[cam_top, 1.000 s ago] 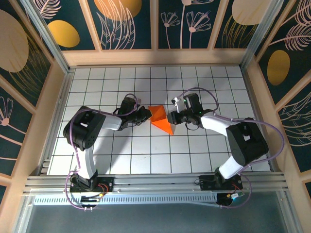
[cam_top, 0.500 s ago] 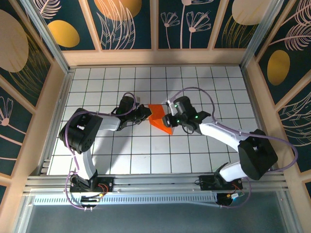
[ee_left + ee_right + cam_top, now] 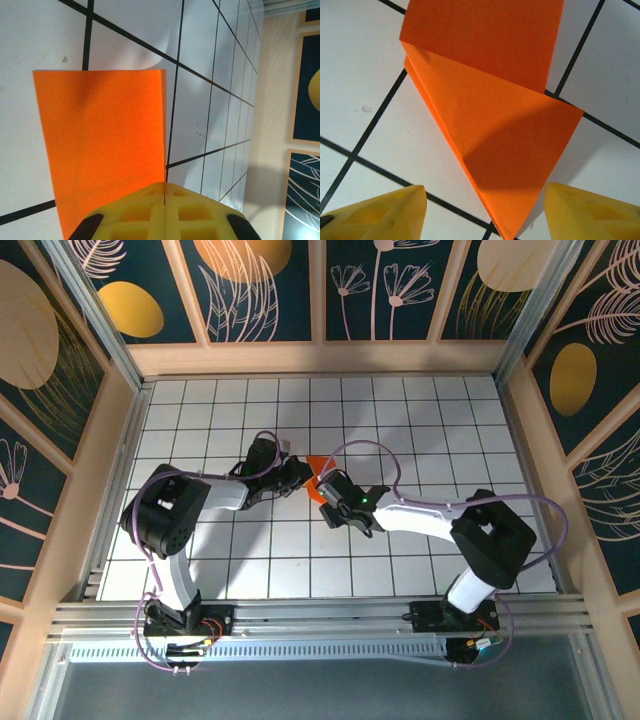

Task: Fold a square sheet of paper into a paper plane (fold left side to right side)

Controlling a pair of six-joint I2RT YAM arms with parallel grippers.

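Near the middle of the counter (image 3: 420, 430), the paper (image 3: 500, 135) lies flat as a folded wedge. We judge that the coming move turns on its pointed tip. That tip aims at our right hand (image 3: 482, 195) and sits between its two fingers, which stand apart and hold nothing. The wedge's long axis runs away from that hand toward the broader folded end. Our left hand (image 3: 164, 200) is closed tight at the paper's left edge; we cannot tell whether it pins or pinches the sheet. Both hands are at the paper.
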